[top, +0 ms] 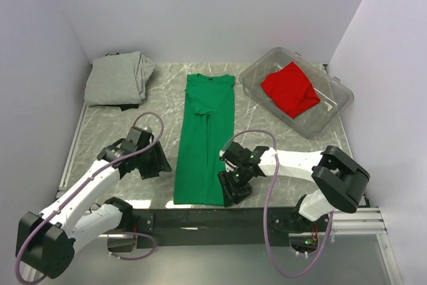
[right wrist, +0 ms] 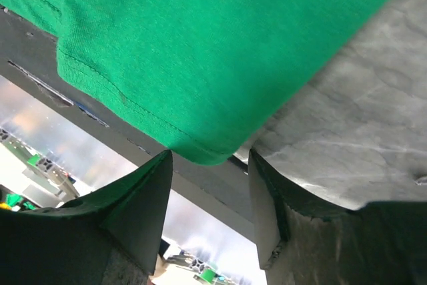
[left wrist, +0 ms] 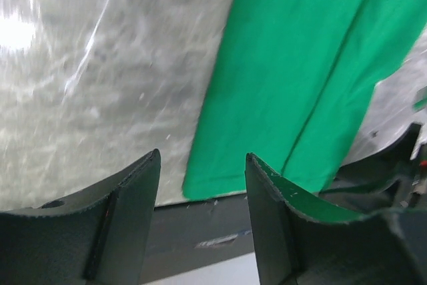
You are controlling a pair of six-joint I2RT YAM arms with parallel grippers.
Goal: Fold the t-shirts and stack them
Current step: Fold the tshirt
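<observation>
A bright green t-shirt [top: 203, 139] lies folded lengthwise into a long strip down the middle of the table, collar at the far end. My left gripper [top: 162, 163] is open and empty just left of its near hem; the hem corner [left wrist: 213, 185] shows between the fingers. My right gripper [top: 227, 188] is open at the near right corner of the hem, the corner [right wrist: 207, 148] lying just in front of its fingertips. A grey t-shirt [top: 119, 79] lies folded at the far left. A red t-shirt [top: 288, 89] sits crumpled in the clear bin.
The clear plastic bin [top: 337, 108] stands at the far right. A black rail [top: 200, 217] runs along the near table edge by the arm bases. White walls close in the left, far and right sides.
</observation>
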